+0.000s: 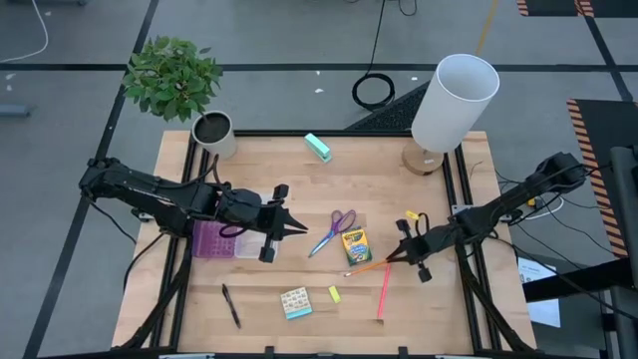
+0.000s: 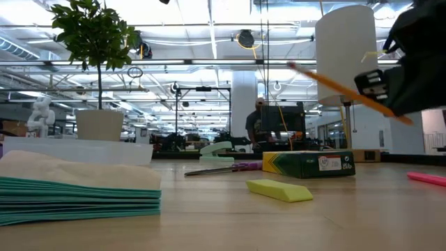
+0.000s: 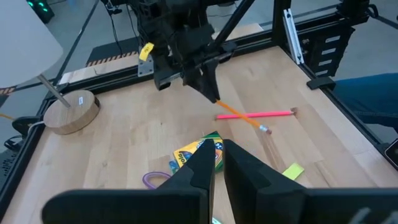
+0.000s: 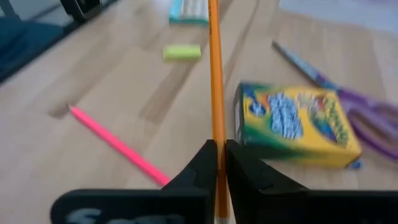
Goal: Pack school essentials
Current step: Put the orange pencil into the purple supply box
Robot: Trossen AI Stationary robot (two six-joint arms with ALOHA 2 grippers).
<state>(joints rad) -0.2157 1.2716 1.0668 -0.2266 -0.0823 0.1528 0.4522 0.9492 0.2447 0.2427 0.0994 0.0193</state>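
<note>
A wooden table [image 1: 269, 160] is seen, on which scissors [image 1: 333, 229], a crayon box [image 1: 354, 244], a pink pencil [image 1: 383, 290], a black pen [image 1: 230, 304], a patterned pad [image 1: 295, 303], a yellow piece [image 1: 334, 294], a teal block [image 1: 318, 148] and a purple case [image 1: 225, 241] are laid.

The right pincer [image 1: 401, 255] is carrying the orange pencil [image 1: 369, 266] lifted off the counter [image 1: 289, 184], slanting over the gap between the crayon box [image 1: 354, 245] and the pink pencil [image 1: 383, 290], which is lying flat just beside it. The scissors [image 1: 332, 231] are lying against the box's other side, narrowing that lane. The left pincer [image 1: 289, 227] is hovering over the clear case [image 1: 224, 240], blocking access from that side. Bare wood is lying open in the middle, between the teal block [image 1: 318, 148] and the scissors. A lamp [image 1: 447, 110] and a potted plant [image 1: 189, 90] are crowding the far corners.
</note>
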